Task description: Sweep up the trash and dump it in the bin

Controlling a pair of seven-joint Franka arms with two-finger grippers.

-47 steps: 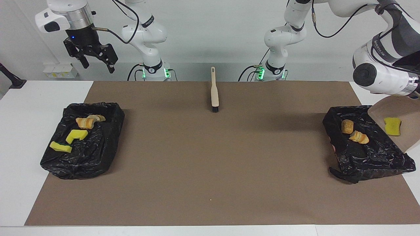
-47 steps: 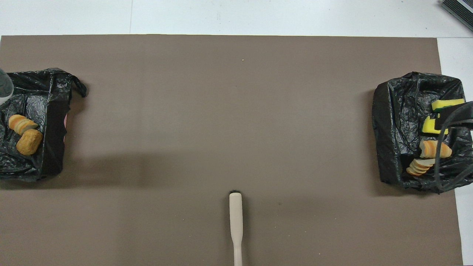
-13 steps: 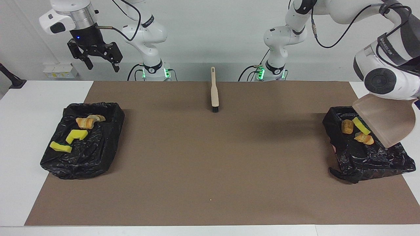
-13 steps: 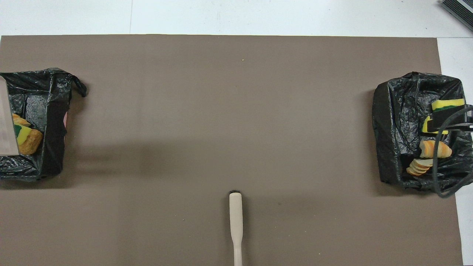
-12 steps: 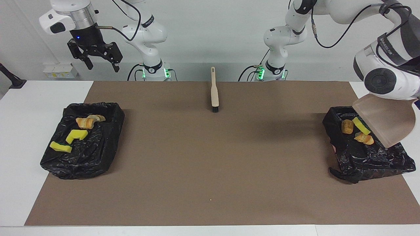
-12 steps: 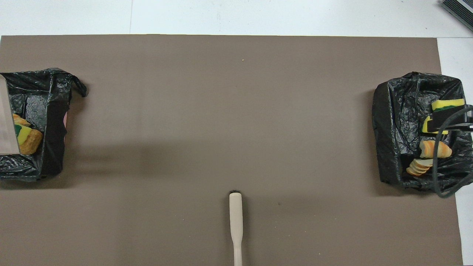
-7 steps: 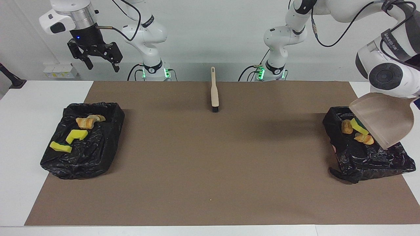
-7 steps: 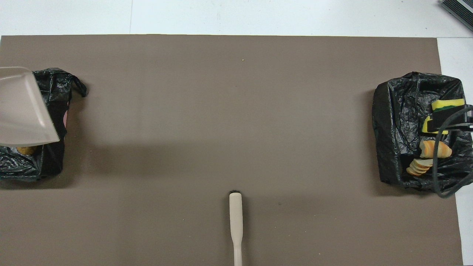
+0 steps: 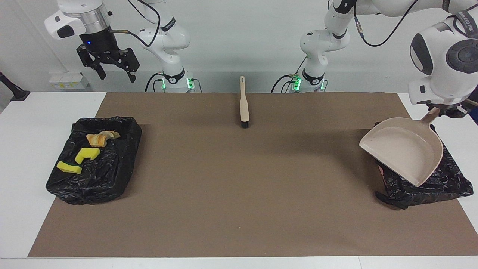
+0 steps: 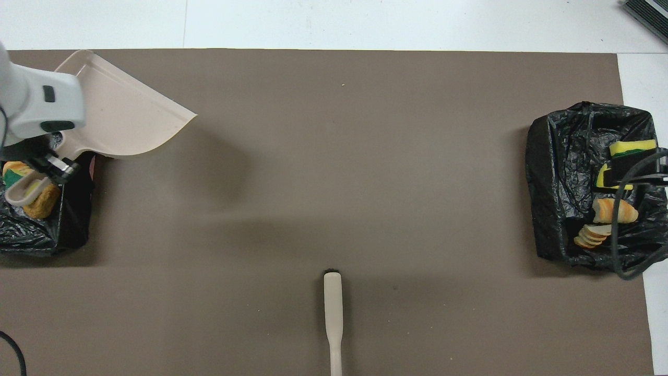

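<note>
My left gripper (image 10: pixel 52 164) is shut on the handle of the beige dustpan (image 9: pixel 405 151). The pan hangs nearly level and holds nothing, over the black-lined bin (image 9: pixel 448 181) at the left arm's end. The pan hides that bin's trash in the facing view. In the overhead view a bread chunk (image 10: pixel 40 202) and a green-faced sponge (image 10: pixel 10 175) lie in that bin (image 10: pixel 31 235). A second lined bin (image 9: pixel 112 175) at the right arm's end holds bread (image 9: pixel 97 139) and yellow sponges (image 9: pixel 87 153). My right gripper (image 9: pixel 114 69) waits open, high above that end.
The beige brush (image 9: pixel 244 104) with black bristles lies on the brown mat (image 9: pixel 239 179) midway between the arm bases, its handle toward the robots. A tiny crumb (image 9: pixel 239 227) lies on the mat near the edge farthest from the robots.
The left arm has turned the dustpan from steeply tipped over the bin to nearly level and swung it toward the table's middle. The yellow sponge now lies in the bin. The right arm has not moved.
</note>
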